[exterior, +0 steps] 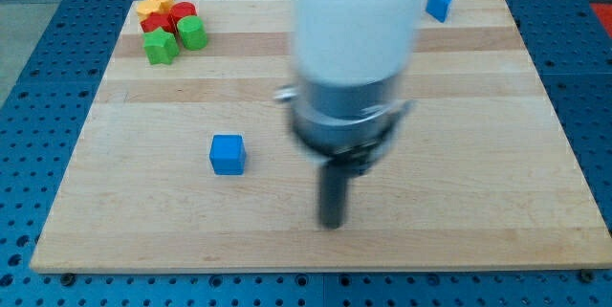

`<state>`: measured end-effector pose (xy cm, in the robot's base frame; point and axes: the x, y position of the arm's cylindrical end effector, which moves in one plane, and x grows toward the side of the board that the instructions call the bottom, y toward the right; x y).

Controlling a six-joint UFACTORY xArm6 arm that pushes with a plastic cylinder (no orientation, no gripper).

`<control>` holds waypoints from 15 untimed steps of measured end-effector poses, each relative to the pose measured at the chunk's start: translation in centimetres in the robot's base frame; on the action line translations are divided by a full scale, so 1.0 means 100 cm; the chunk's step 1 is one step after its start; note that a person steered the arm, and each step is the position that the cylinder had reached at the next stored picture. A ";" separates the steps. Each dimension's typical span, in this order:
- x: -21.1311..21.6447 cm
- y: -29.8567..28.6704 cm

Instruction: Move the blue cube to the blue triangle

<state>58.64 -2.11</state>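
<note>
While dark rod tip [332,223] sits right of small blue cube [228,154], apart (no hand fitted, nothing grasped), approach underway; cube's left must be reached, pushed toward blue triangle [440,5].

Pale, smooth wooden board [497,183]; matt blue cube [228,154]; dark matt rod, my tip [332,224].

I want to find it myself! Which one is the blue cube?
Look at the wooden board. Left of its middle sits the blue cube, alone, with my tip to its right. The other blue block is at the top edge; the coloured cluster holds no blue.
</note>
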 end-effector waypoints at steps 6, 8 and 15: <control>-0.087 -0.087; -0.118 0.012; -0.244 0.120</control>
<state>34.24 9.87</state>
